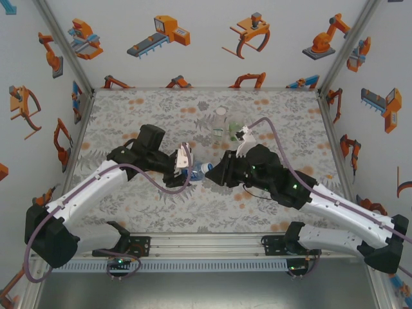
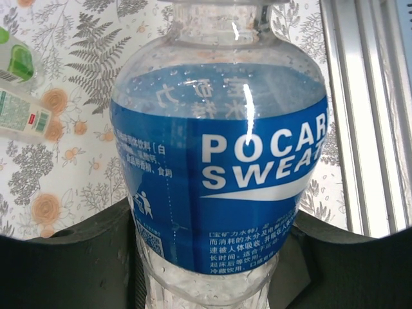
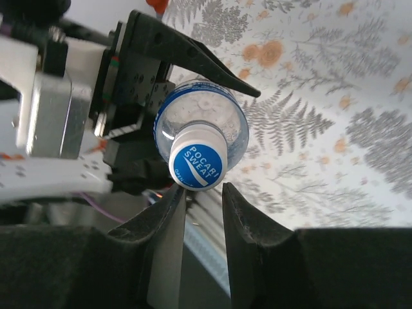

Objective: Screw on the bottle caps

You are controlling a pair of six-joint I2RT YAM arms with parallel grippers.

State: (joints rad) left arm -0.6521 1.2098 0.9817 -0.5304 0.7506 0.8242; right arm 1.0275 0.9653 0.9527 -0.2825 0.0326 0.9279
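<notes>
- While my left end effector is clamped round the blue-label bottle, the cap sits on its neck.
- My right end effector, fingers slightly apart, stops just short of the cap.
- Closing off-centre, I might pinch its rim, slip, or cross-thread it.

The middle of the table is crowded: the left tool clamps the blue-labelled bottle, whose cap end meets the right tool, leaving no passage between them. Just behind stand the green-labelled bottle and the green-tinted bottle, while the far left and near strip lie open.
</notes>
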